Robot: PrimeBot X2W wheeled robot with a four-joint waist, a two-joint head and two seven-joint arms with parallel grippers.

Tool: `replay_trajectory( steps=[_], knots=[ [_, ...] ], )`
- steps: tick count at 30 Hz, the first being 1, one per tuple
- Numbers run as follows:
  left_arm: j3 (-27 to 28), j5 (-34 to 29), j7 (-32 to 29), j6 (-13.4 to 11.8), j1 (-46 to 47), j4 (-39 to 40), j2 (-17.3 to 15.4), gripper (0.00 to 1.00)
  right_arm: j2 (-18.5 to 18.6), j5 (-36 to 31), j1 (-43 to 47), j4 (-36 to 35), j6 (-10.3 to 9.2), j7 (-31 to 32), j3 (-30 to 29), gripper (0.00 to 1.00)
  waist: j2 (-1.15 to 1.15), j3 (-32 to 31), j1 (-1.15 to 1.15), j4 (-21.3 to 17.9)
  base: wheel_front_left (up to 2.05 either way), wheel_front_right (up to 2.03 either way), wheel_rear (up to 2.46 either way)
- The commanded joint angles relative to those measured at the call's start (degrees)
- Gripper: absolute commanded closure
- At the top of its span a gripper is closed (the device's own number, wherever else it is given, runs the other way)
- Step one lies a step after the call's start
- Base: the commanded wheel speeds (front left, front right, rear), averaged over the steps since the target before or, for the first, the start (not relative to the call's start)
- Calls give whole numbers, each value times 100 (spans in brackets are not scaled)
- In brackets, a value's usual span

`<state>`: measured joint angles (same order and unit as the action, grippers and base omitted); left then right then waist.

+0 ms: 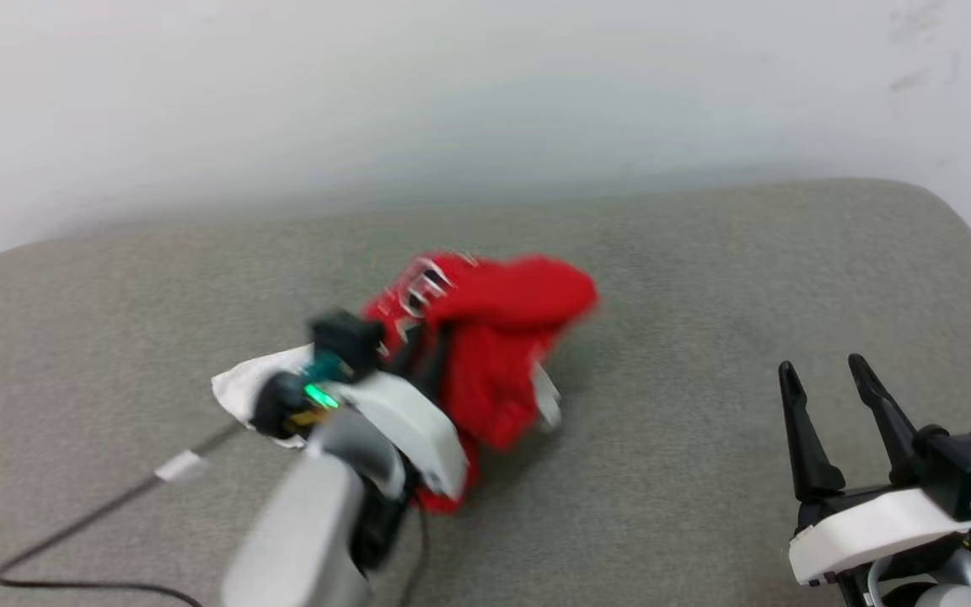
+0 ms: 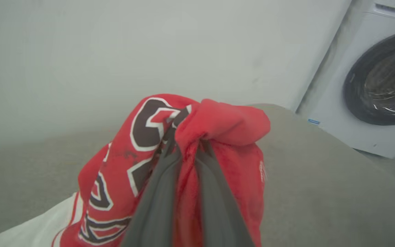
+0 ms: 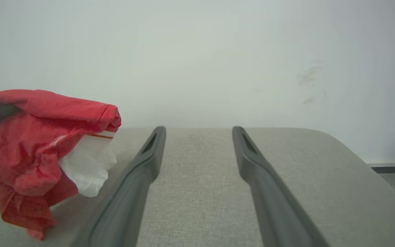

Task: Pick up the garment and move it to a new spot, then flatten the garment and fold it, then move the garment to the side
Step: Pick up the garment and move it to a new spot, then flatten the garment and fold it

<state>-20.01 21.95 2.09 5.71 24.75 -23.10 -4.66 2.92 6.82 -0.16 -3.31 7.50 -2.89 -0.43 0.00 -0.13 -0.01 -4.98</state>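
The garment (image 1: 498,337) is a red jersey with white sleeves and black white-outlined letters, bunched up and lifted off the grey cushioned surface (image 1: 705,278). My left gripper (image 2: 187,145) is shut on a fold of its red cloth, with fabric draped over both fingers. In the head view the left gripper's fingers are mostly hidden by the garment, and a white sleeve trails behind the wrist. From the right wrist the garment (image 3: 39,144) hangs at the far left, clear of the surface. My right gripper (image 1: 827,379) stands open at the lower right with nothing between its fingers (image 3: 149,161).
A pale wall runs behind the cushioned surface. A washing machine (image 2: 372,85) stands past the surface's right end. A black cable (image 1: 98,514) trails from my left arm across the front left. The surface curves away at its right edge (image 1: 957,219).
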Motion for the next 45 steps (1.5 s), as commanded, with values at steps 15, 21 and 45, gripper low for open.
replay_trajectory(
  steps=[15,21,45],
  knots=[
    [-1268,-23,329,-76,-684,-600,167,0,-7,67,-19,-30,-1,-34,-70,0,0,393,1,-111,0,0,0],
    [-1234,-57,1001,-381,-719,-103,172,0,-7,7,74,56,-2,19,-80,0,0,98,1,144,0,0,0],
    [291,293,1116,-1571,-2139,1354,-1178,0,-6,-28,576,66,-2,262,-256,0,0,-306,1,454,0,0,0]
  ],
)
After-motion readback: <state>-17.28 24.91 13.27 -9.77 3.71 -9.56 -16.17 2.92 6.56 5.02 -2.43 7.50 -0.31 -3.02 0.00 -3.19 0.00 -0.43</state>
